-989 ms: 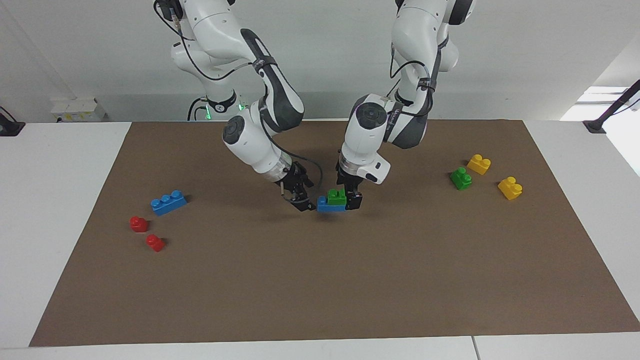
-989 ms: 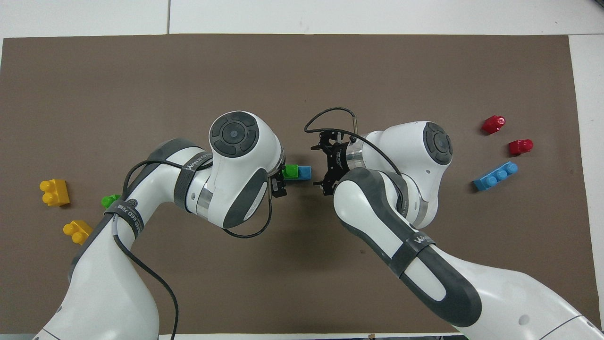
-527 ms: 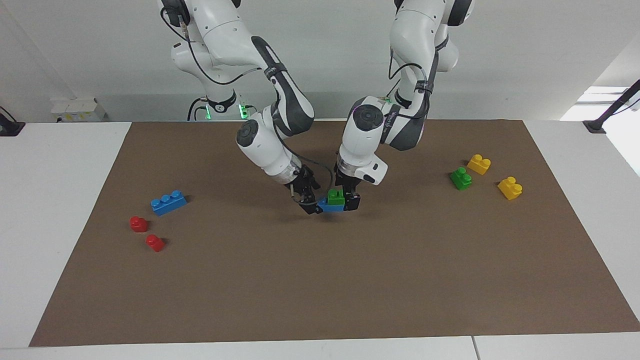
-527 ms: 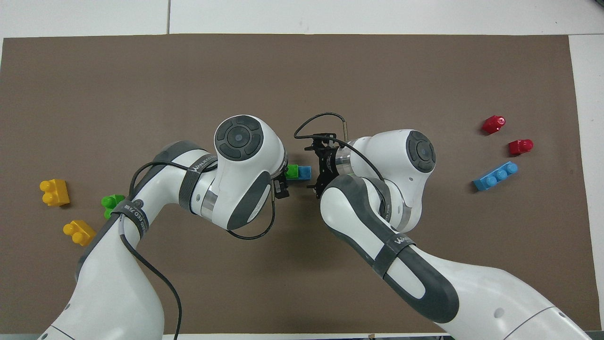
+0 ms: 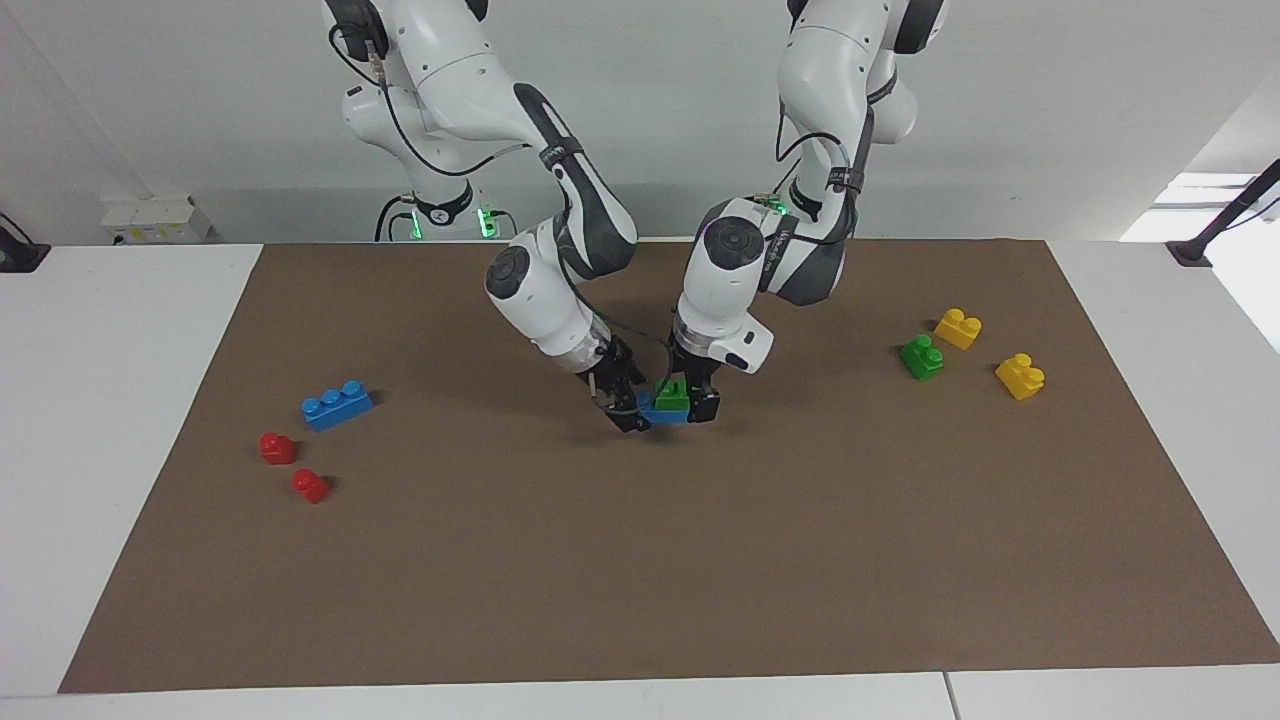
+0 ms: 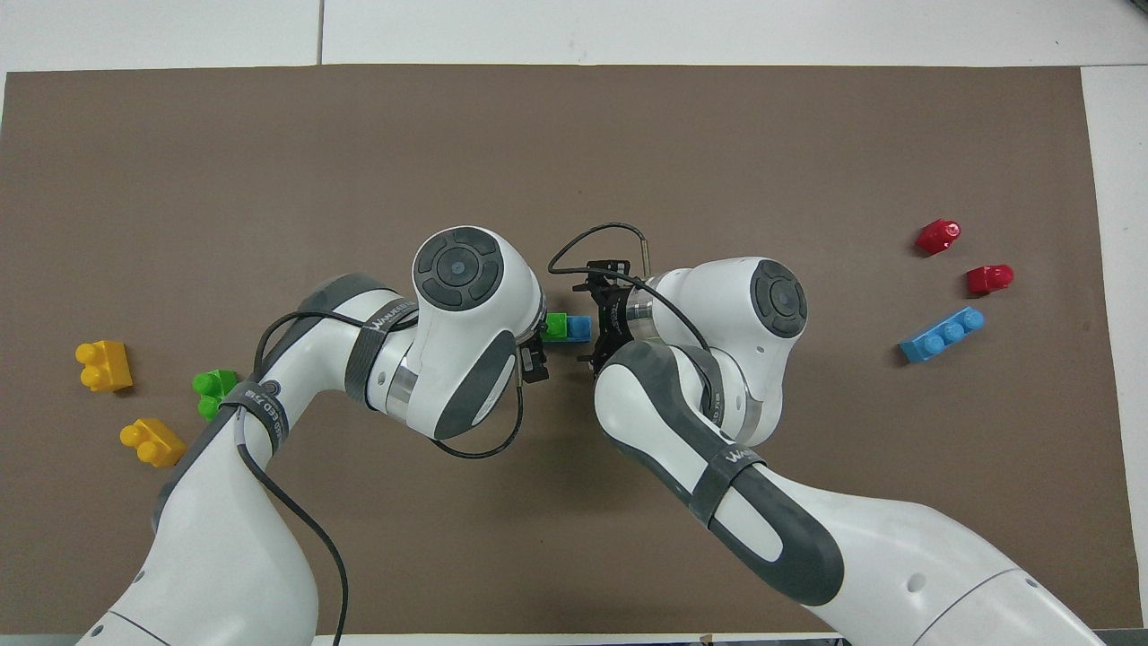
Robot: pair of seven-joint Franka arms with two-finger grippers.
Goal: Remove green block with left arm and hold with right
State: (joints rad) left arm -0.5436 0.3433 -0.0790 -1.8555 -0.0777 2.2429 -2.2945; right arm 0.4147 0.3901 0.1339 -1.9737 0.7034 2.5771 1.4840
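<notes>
Centrally, you see the brown mat [image 5: 700, 560] that covers most of the table, with both arms bent down to one spot at its middle. The left arm [image 5: 745, 270] comes down from its own end, and its left gripper [image 5: 690, 400] stands nearly upright with its fingers released on either side of the green block [image 5: 672, 394]. The right arm [image 5: 545, 290] leans in from the other end, and its right gripper [image 5: 632, 412] is also released, its tips at the free end of the blue brick [image 5: 655, 412] that carries the green block.

The green block sits pressed onto that blue brick, at the end toward the left arm; in the overhead view, green [image 6: 556, 326] and blue [image 6: 580, 327] show side by side between the two wrists. Neither brick appears gripped yet.

Judged from this, the step in hand is the final approach for both grippers. The next move calls for you to clench the right gripper on the blue brick as an anchor, clench the left gripper on the green block alone, then pull the green block up and off.

Loose bricks lie well apart: a second green brick [image 5: 921, 356] and two yellow bricks [image 5: 957, 327] toward the left arm's end, a blue three-stud brick [image 5: 337, 404] and two red pieces [image 5: 278, 447] toward the right arm's end.
</notes>
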